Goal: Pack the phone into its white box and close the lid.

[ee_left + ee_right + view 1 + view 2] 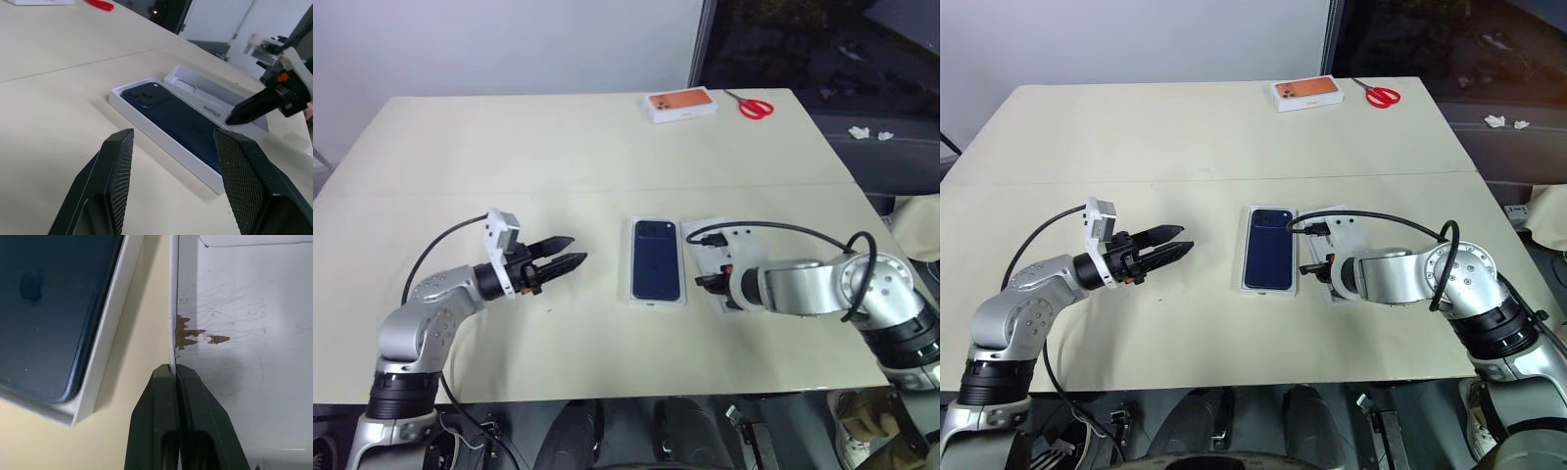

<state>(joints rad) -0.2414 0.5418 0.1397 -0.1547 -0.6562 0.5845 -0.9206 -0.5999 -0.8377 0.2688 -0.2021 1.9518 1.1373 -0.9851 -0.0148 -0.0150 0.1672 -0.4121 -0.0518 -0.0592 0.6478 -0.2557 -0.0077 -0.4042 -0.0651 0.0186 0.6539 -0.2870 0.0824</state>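
Now lid (234,323) wall between right jaws (pinched).

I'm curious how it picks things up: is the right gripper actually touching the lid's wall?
Touching. In the right wrist view the right gripper has its two black fingers shut on the thin side wall of the lid, one each side.

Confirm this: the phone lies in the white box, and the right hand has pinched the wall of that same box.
Not quite. The phone does lie in the white box, but the right hand is shut on the side wall of the lid, which lies open side up beside the box. The right wrist view shows the wall caught between its fingers.
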